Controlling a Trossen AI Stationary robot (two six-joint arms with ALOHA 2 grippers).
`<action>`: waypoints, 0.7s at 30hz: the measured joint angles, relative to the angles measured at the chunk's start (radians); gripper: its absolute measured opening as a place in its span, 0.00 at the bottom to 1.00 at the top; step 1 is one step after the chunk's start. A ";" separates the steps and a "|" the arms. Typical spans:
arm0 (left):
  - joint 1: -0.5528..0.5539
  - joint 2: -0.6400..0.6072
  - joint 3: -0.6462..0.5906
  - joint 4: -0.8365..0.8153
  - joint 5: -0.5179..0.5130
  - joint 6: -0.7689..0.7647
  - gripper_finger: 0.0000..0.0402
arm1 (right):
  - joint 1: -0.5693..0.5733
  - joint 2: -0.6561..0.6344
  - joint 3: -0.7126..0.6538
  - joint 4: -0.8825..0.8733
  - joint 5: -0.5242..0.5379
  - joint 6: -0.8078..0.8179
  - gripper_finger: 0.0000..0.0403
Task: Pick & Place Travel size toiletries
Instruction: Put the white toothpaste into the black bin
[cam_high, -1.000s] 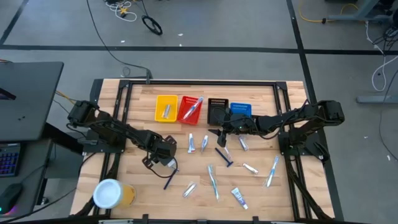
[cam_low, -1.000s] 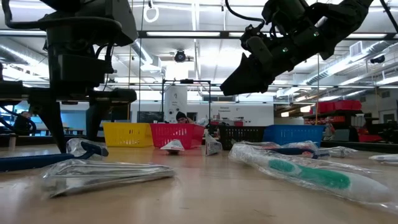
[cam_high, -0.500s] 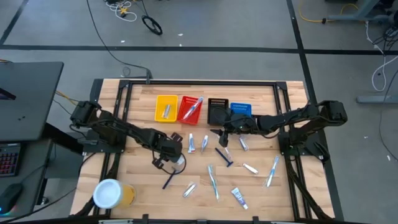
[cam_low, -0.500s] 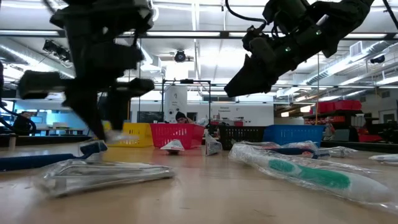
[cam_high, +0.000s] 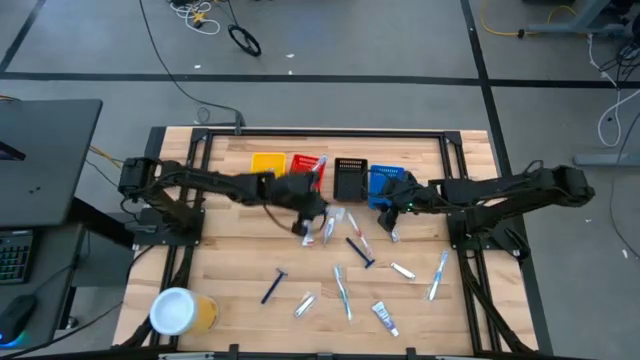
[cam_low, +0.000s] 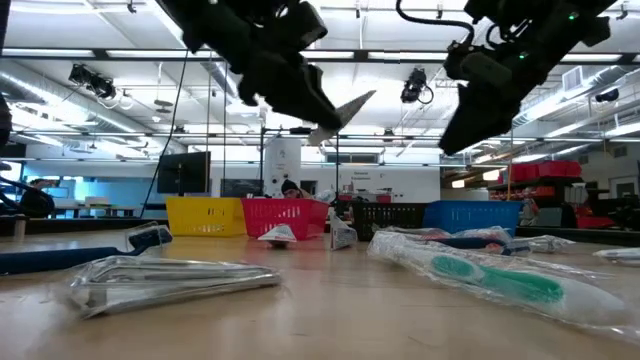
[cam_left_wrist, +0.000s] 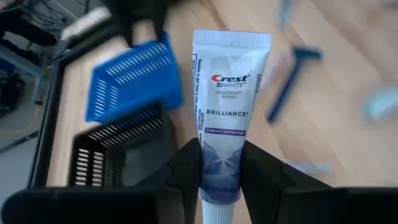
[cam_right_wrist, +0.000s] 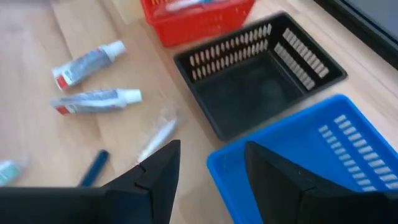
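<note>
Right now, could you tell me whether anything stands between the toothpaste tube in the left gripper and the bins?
Nothing visible does. The left gripper holds the toothpaste tube in the air, clear of the table, with the black bin and the blue bin just ahead of it.

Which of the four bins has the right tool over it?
The blue bin, last in the row beside the black bin; the open right tool hangs at its edge, while the yellow and red bins sit farther off.

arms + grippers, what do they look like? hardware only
Both arms are dark, jointed and slim. The left gripper and right gripper each end in two matte black, wedge-shaped fingers. A small green light shows on the right arm.
</note>
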 joint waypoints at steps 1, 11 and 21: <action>0.027 0.001 0.000 0.038 0.038 -0.021 0.26 | 0.000 0.000 0.000 -0.010 -0.002 0.001 0.47; 0.178 0.081 0.006 0.408 0.147 -0.301 0.26 | -0.004 0.004 0.000 -0.031 0.056 0.045 0.47; 0.181 0.376 0.170 0.436 0.081 -0.333 0.26 | -0.002 0.004 -0.002 -0.029 0.053 0.103 0.47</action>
